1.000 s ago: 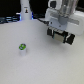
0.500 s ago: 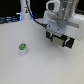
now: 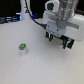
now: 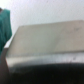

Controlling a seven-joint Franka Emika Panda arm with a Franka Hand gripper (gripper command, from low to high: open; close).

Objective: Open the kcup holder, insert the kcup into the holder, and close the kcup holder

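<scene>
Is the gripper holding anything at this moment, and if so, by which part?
It cannot be told. The gripper hangs beneath the arm, but what is between its fingers is unclear. The cup stands apart on the table, not held.

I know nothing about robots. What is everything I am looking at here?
cup: one, white with a green top, standing upright on the table toward the exterior view's left, apart from the arm.
table: one, white, under everything.
gripper: one, black, beneath the arm at the exterior view's right; light-coloured parts on its front.
cables: a few, dark, trailing behind at the top.
grey block: one, blurred, fills the wrist view; cannot tell what it is.
robot arm: one, white and grey, upper right; its gripper is the black part beneath it.
</scene>
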